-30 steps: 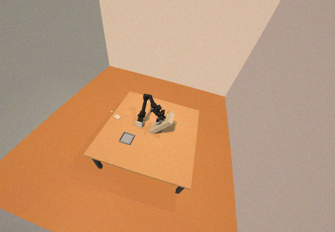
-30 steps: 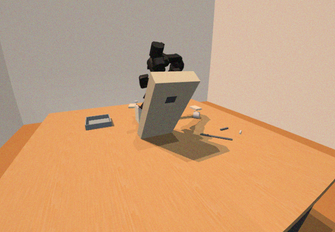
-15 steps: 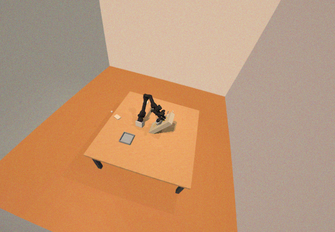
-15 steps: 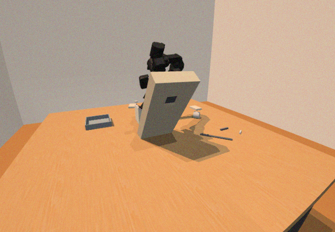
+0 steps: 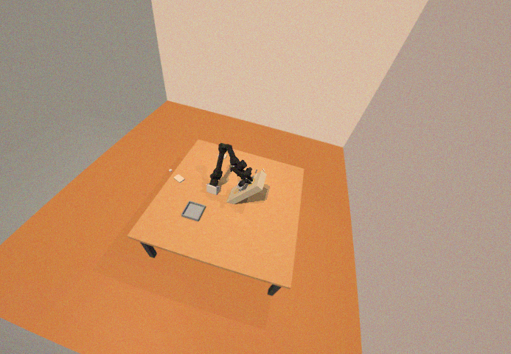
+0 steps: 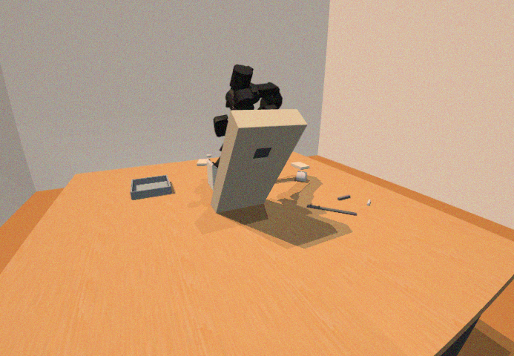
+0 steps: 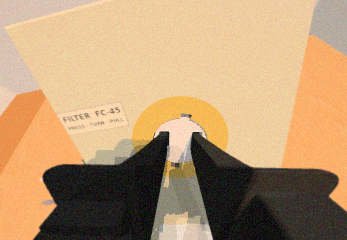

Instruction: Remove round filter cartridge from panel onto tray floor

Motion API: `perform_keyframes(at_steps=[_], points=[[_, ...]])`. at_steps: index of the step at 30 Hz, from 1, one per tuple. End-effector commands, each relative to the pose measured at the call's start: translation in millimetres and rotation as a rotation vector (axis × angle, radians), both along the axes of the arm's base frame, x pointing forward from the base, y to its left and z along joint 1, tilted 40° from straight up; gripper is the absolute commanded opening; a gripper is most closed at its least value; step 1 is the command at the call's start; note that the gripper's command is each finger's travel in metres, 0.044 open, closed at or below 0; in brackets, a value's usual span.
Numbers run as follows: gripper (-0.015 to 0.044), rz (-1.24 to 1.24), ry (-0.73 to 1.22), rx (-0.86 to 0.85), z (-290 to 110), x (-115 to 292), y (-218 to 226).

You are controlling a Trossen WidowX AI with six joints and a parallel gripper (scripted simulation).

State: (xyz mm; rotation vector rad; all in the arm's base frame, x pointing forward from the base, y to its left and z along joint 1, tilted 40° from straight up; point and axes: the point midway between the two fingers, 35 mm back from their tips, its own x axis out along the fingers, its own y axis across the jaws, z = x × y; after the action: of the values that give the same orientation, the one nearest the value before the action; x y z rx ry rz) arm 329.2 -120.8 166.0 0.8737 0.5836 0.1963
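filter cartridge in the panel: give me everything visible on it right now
The filter cartridge shows as a pale, round, flat face set in the tilted beige service panel, ringed by a yellow collar. A small dark notch sits at its top edge, another at the bottom. The gripper has both dark fingertips planted on its face, narrowly spread, apparently in the slots. It looks seated, not withdrawn. A label beside it reads FILTER FC-45.

The black arm (image 5: 226, 160) rises from its base, bends at the elbow and slopes down; the hand (image 7: 180, 136) is narrowed, fingertips at the cartridge (image 7: 180, 131) face.
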Motion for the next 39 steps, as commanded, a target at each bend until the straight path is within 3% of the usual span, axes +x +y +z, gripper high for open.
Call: perform_keyframes(at_steps=[1,7,9,13,39], points=[[0.0083,0.0,0.0,0.0,0.0,0.0,0.0],[0.0043,0.0,0.0,0.0,0.0,0.0,0.0],[0.0,0.0,0.0,0.0,0.0,0.0,0.0],[0.0,-0.014,0.019,0.031,-1.3,1.6,1.0],[0.0,-0.371,0.373,0.762,-3.8,4.7,2.7]])
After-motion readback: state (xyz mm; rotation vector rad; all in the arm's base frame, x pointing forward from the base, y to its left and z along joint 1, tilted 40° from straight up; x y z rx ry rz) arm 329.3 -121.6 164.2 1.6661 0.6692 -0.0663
